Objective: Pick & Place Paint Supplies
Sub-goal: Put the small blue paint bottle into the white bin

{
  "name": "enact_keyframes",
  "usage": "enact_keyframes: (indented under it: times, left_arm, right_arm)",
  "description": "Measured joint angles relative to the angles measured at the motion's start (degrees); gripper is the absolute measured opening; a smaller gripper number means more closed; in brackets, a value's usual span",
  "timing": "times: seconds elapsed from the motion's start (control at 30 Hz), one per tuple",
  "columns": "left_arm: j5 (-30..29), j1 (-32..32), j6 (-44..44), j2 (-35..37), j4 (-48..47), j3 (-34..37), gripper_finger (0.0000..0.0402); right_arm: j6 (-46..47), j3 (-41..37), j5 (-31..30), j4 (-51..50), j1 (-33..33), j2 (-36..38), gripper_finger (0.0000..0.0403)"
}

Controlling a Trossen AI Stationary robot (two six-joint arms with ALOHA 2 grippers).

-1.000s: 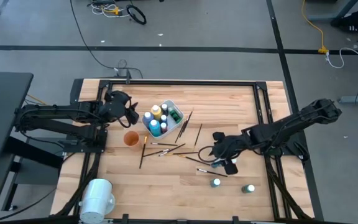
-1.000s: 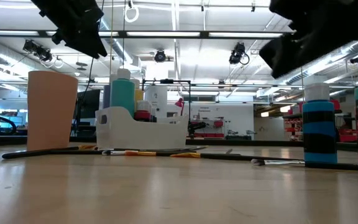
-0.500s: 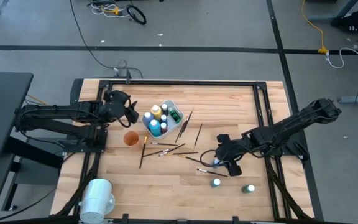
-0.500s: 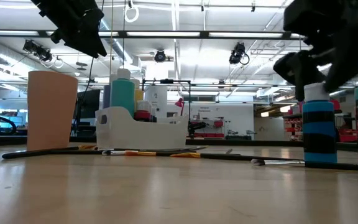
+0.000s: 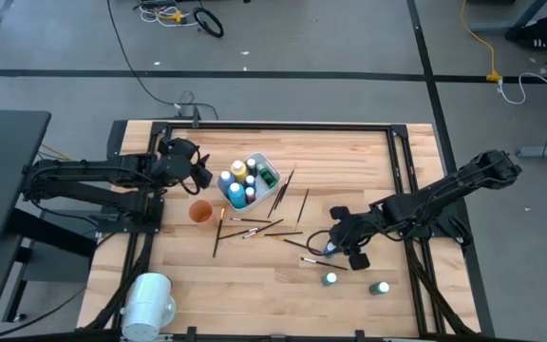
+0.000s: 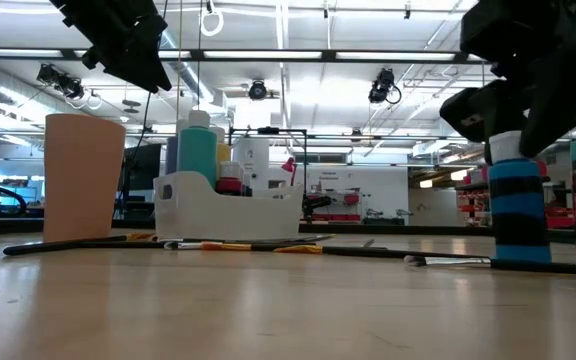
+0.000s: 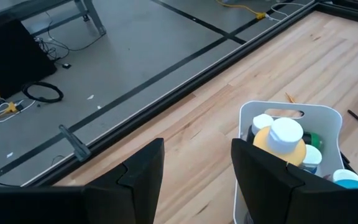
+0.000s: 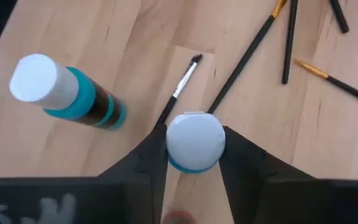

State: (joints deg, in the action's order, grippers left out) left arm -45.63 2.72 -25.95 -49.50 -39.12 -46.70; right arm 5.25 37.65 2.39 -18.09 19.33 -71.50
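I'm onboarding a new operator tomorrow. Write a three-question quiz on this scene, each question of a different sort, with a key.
1. True or false: the right pincer has its fingers on either side of a white-capped bottle.
2. Multiple choice: the left pincer hovers near (A) the orange cup, (B) the white tub, (C) the large white cylinder.
3. Fill in: loose brushes lie on the ____.

Key:
1. True; the fingers flank the cap in the right wrist view.
2. B.
3. Wooden table.
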Motion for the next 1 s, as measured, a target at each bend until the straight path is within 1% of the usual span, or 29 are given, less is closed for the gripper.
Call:
enact_keyframes:
  times: [0.13, 0.2, 0.27, 0.37, 0.43, 0.5, 0.53, 0.57, 0.63, 0.7, 0.73, 0.9, 1.0]
  left_arm:
    - [0.0, 0.0, 0.3, 0.0, 0.0, 0.0, 0.0196]
    - [0.0, 0.0, 0.8, 0.0, 0.0, 0.0, 0.0196]
    - [0.0, 0.0, 1.4, 0.0, 0.0, 0.0, 0.0196]
    - [0.0, 0.0, 2.4, 0.0, 0.0, 0.0, 0.0196]
    - [0.0, 0.0, 2.9, 0.0, 0.0, 0.0, 0.0196]
    - [0.0, 0.0, 3.7, 0.0, 0.0, 0.0, 0.0196]
    - [0.0, 0.0, 4.1, 0.0, 0.0, 0.0, 0.0196]
    - [0.0, 0.0, 4.7, 0.0, 0.0, 0.0, 0.0196]
    - [0.1, 0.0, 5.8, 0.0, 0.0, 0.0, 0.0196]
    - [0.1, 0.0, 6.6, 0.0, 0.0, 0.0, 0.0196]
    - [0.1, 0.0, 6.7, 0.0, 0.0, 0.0, 0.0196]
    - [0.2, 0.0, 6.8, 0.0, 0.0, 0.0, 0.0196]
    - [0.4, 0.0, 7.0, 0.0, 0.0, 0.0, 0.0196]
  right_arm:
    - [-0.1, 0.1, -0.4, 7.3, -0.1, 0.0, 0.0112]
    - [-1.3, 0.7, -2.8, 12.4, -0.5, 0.0, 0.0112]
    - [-4.1, 1.4, -7.4, 17.9, -1.4, 0.0, 0.0112]
    - [-11.3, 1.9, -14.4, 24.9, -3.5, 0.0, 0.0114]
    - [-15.1, 2.0, -18.9, 30.8, -6.0, -0.5, 0.0118]
    - [-16.5, 2.0, -22.0, 37.1, -9.2, -1.1, 0.0119]
    - [-16.5, 2.1, -21.3, 40.2, -11.0, -1.6, 0.0120]
    - [-16.2, 2.1, -19.2, 42.5, -13.0, -2.2, 0.0120]
    - [-15.1, 2.5, -12.1, 45.0, -16.7, -4.0, 0.0121]
    - [-14.2, 4.9, -5.7, 44.0, -19.7, -7.0, 0.0122]
    - [-14.5, 6.7, -4.4, 42.1, -20.7, -8.6, 0.0122]
    - [-17.8, 19.1, -3.7, 27.8, -25.1, -18.6, 0.0123]
    - [-17.7, 25.6, -0.8, 21.4, -27.9, -24.3, 0.0124]
